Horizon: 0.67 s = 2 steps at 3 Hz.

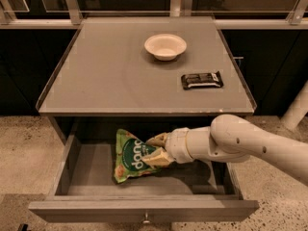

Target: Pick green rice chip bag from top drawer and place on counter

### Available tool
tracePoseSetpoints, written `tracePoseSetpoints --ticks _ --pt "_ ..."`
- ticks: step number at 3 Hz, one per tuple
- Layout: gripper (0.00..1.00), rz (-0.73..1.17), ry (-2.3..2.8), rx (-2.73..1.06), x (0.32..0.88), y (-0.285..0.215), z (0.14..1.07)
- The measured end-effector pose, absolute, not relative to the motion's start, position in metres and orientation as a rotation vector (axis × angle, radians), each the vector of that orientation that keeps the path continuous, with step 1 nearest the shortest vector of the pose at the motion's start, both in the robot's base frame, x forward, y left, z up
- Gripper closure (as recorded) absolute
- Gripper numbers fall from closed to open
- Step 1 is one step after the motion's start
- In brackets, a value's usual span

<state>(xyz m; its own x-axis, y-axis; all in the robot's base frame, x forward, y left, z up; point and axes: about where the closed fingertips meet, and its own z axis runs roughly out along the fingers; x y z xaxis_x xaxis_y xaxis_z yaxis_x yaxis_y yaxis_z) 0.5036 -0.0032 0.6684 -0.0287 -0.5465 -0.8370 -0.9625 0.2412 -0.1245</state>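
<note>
The green rice chip bag (129,157) is in the open top drawer (144,210), tilted up on end with its white "dang" lettering showing. My gripper (155,149) reaches in from the right and is shut on the bag's right edge, one finger above and one below it. The white arm runs off to the right. The grey counter (110,76) lies above the drawer.
A white bowl (165,46) stands at the back middle of the counter. A small black candy bar wrapper (201,80) lies on its right side. The drawer's front panel has a small knob (146,220). Speckled floor lies on both sides.
</note>
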Motion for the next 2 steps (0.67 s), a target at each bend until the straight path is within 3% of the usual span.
tracePoseSetpoints --ticks 2 --pt "1.0 0.75 1.704 -1.307 0.475 -0.033 0.723"
